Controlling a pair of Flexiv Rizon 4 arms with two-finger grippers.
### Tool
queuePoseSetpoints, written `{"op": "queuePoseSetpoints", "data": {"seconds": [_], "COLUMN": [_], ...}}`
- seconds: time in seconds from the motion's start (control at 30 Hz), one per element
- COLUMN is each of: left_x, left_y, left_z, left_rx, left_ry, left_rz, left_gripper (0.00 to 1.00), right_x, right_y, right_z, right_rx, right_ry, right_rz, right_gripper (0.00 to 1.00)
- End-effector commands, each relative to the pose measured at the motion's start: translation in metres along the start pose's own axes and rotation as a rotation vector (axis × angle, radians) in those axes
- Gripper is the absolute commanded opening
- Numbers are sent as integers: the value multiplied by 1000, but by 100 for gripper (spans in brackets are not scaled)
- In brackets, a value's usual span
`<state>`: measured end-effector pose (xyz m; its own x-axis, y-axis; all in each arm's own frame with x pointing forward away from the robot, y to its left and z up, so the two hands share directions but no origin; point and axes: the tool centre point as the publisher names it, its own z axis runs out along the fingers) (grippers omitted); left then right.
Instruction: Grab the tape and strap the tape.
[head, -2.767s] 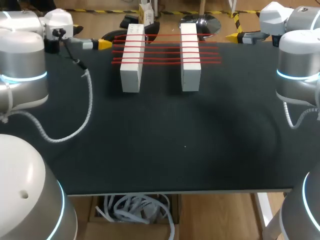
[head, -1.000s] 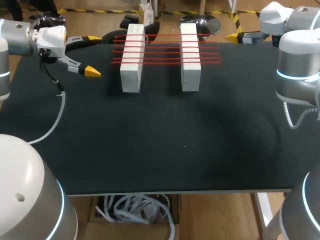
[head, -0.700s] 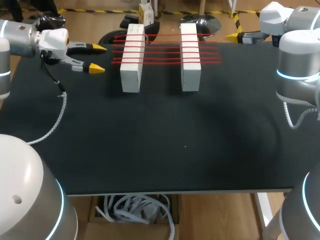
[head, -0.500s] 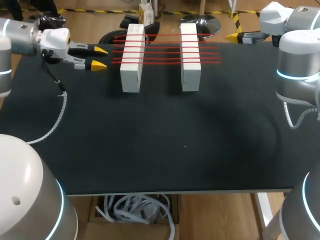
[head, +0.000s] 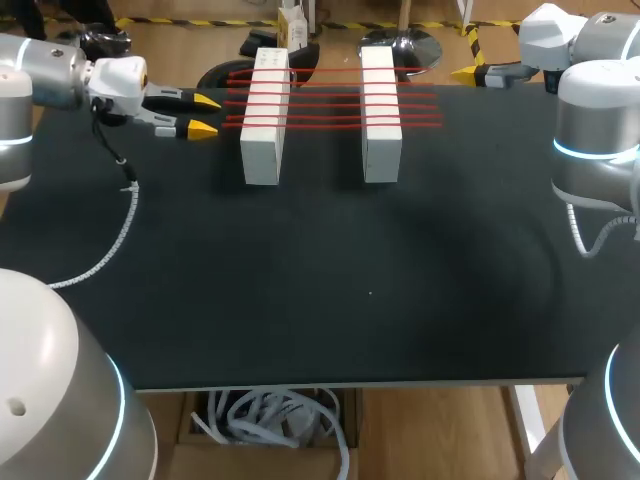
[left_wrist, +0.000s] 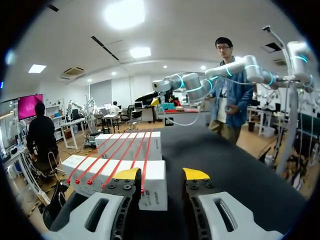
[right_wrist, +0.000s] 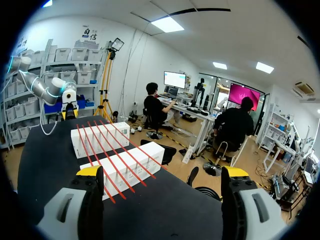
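- Left claw (head: 205, 115), fingers parted and empty, sits far left, just beside the left white block (head: 262, 140); the biggest risk is knocking that block and slackening the red tape (head: 330, 97) stretched across both blocks at the far middle.
- Pinching two close-set strands at once is a lesser risk.
- Right claw (right_wrist: 162, 171), spread wide and empty at far right, might nudge the right white block (head: 381, 140) on the worktop (head: 330, 270).

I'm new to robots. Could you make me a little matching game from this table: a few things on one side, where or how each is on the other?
1 left tool
2 right tool
3 red tapes
4 table

A stretched over two white blocks
B black, under everything
C open, by the far right edge
D open, beside the left white block

Pairs: 1-D, 2-C, 3-A, 4-B
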<state>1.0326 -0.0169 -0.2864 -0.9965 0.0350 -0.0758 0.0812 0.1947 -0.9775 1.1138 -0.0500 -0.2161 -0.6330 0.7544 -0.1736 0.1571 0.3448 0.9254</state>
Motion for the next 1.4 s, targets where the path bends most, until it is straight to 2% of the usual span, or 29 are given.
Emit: {"op": "queuePoseSetpoints", "data": {"seconds": [0.03, 0.1, 0.4, 1.0, 1.4], "left_x": [-10, -11, -17, -27, -28], "left_y": [8, 9, 18, 26, 32], "left_z": [3, 4, 6, 7, 7], "left_rx": [14, 15, 21, 36, 40], "left_ry": [19, 19, 24, 26, 23], "left_rz": [2, 3, 0, 7, -4], "left_gripper": [35, 31, 31, 33, 29], "right_x": [0, 0, 0, 0, 0], "right_y": [0, 0, 0, 0, 0], "right_z": [0, 0, 0, 0, 0], "right_rx": [0, 0, 0, 0, 0], "right_ry": [0, 0, 0, 0, 0], "right_rz": [0, 0, 0, 0, 0], "right_gripper": [100, 100, 100, 100, 100]}}
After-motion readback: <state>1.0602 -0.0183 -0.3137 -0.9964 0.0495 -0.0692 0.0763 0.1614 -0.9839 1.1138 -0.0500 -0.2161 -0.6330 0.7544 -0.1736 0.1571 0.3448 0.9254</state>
